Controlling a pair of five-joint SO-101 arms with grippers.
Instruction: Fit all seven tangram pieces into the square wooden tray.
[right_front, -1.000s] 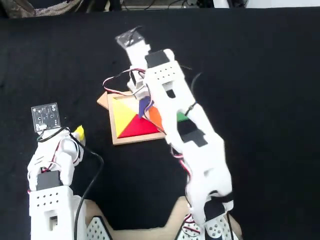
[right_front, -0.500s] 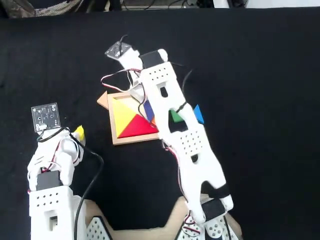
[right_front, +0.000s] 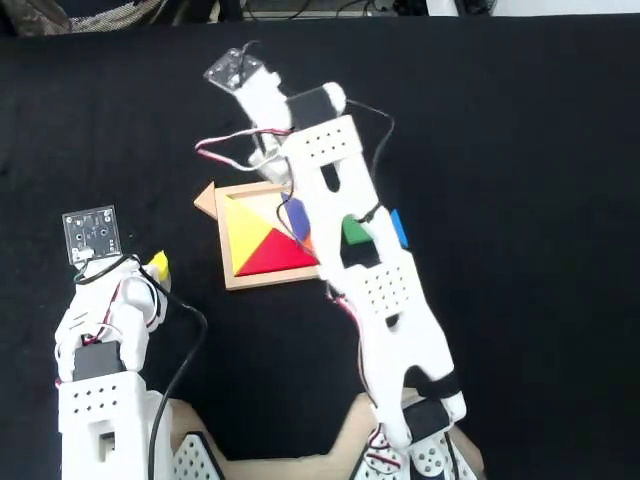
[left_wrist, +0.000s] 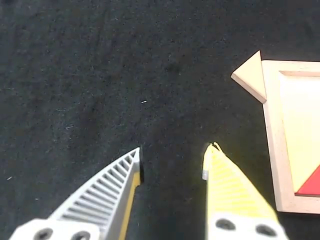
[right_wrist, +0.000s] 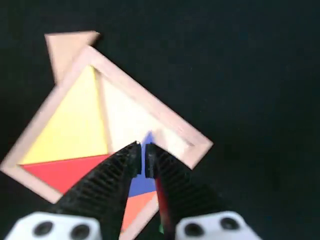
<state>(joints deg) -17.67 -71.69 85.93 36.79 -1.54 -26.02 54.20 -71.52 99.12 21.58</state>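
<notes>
The tray (right_front: 270, 277) lies mid-tabletop (right_front: 520, 150), holding a yellow triangle (right_front: 245, 222), a red triangle (right_front: 275, 255), a blue piece (right_wrist: 142, 186) and an orange piece (right_wrist: 137, 206), with bare wood showing in one corner. A tan triangle (left_wrist: 252, 75) lies outside, touching the tray's far left corner. A green piece (right_front: 355, 230) and a second blue piece (right_front: 399, 228) lie just beside the tray's right side, partly under the right arm. The right tool (right_wrist: 142, 155) hangs over the tray, fingers pressed almost together with nothing between them. The left tool (left_wrist: 172, 160) is spread and empty above bare tabletop, left of the tray.
</notes>
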